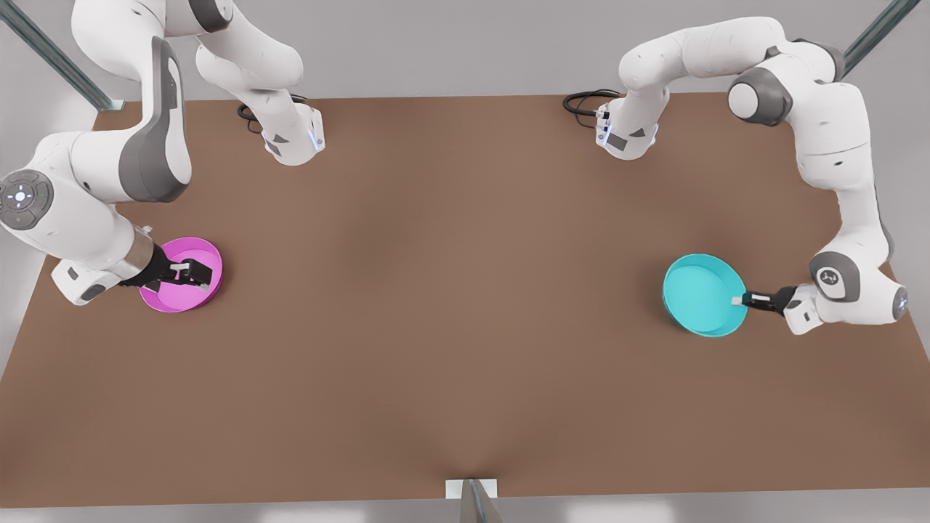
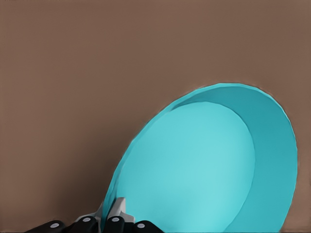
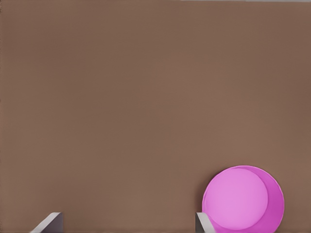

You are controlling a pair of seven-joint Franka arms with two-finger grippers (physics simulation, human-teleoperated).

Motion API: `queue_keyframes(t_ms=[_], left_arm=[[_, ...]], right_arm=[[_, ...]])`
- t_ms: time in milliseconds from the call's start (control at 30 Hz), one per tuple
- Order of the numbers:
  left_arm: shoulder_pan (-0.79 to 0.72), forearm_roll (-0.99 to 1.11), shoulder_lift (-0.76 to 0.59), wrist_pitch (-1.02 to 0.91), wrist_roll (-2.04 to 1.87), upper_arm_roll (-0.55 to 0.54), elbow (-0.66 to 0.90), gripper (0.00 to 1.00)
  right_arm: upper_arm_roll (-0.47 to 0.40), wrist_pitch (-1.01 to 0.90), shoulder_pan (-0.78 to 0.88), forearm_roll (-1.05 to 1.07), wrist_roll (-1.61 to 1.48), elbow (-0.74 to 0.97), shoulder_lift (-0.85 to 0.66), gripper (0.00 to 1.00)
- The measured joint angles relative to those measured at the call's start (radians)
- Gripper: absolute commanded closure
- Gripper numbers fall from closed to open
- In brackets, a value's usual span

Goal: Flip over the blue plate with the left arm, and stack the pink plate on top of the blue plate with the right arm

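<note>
Turquoise first: blue plate (image 1: 701, 290) open side up, so not yet flipped, its rim clenched by the left tool (image 1: 742, 299) at the edge towards the front view's right. From the left wrist view, seemingly tilted, with the gripped side raised off the surface (image 1: 465, 290), though the angle makes that hard to confirm.

Far from the blue plate, over at the front view's left, pink plate (image 1: 178, 299) flat on the surface, also open side up. Above it the right tool (image 1: 192, 276), released, fingers (image 3: 201, 221) spread wide in the right wrist view and gripping nothing; waiting there, by the look of it.

Step in hand, judged from this: turning the blue plate over.

- Best done by rolling the wrist about the pinched rim, with the far edge kept low as a pivot.
- Worth keeping the pinch firm. A thin sloping rim could slide out between the pads once the plate's weight swings past upright.
- Better lowered onto its rim than dropped, to avoid a skid away from the spot.
- No move towards the blue plate for the pink plate until the flip is settled and the left tool is clear.
</note>
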Motion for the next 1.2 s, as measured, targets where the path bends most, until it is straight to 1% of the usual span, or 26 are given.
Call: queue_keyframes(t_ms=[133, 167, 233, 267, 300, 367, 433, 533, 733, 1000, 1200], left_arm=[[-0.019, 0.108, 0.0, -0.039, -0.038, -0.009, 0.071, 0.79], [-0.075, 0.135, 0.0, -0.042, -0.038, -0.002, 0.077, 0.79], [-0.091, 0.2, -0.009, -0.043, -0.074, -0.004, 0.079, 0.79], [-0.147, 0.236, -0.023, -0.043, -0.083, 0.0, 0.079, 0.79], [-0.172, 0.275, -0.041, -0.065, -0.113, 0.001, 0.079, 0.79], [-0.181, 0.346, -0.056, -0.082, -0.137, -0.005, 0.079, 0.79], [-0.249, 0.405, -0.065, -0.102, -0.161, 0.0, 0.105, 0.79], [-0.344, 0.505, -0.064, -0.193, -0.226, 0.001, 0.161, 0.79], [-0.518, 0.663, -0.064, -0.333, -0.39, 0.0, 0.222, 0.79], [-0.769, 0.922, -0.064, -0.458, -0.745, 0.001, 0.225, 0.79], [-0.913, 1.089, -0.054, -0.536, -0.957, 0.001, 0.22, 0.79]], right_arm=[[0.0, -0.002, -0.002, 0.0, 0.001, 0.0, 0.0, 0.0], [0.0, -0.002, -0.001, 0.0, 0.001, -0.001, 0.0, 0.0], [0.0, -0.004, 0.0, -0.008, 0.0, -0.001, -0.001, 0.0], [0.0, -0.005, 0.0, -0.001, 0.0, -0.001, 0.0, 0.0], [0.0, -0.005, -0.004, -0.001, 0.0, -0.001, 0.0, 0.0], [0.0, -0.005, -0.003, -0.003, 0.0, -0.001, 0.0, 0.0], [0.0, -0.005, -0.005, -0.003, 0.0, -0.001, 0.0, 0.0], [-0.001, -0.005, -0.004, 0.0, 0.0, -0.001, 0.0, 0.0], [-0.001, -0.005, -0.005, -0.002, 0.001, -0.001, 0.001, 0.0], [-0.002, -0.004, -0.003, -0.01, 0.003, -0.001, 0.014, 0.0], [-0.002, 0.0, -0.021, -0.001, 0.0, -0.001, 0.043, 0.0]])
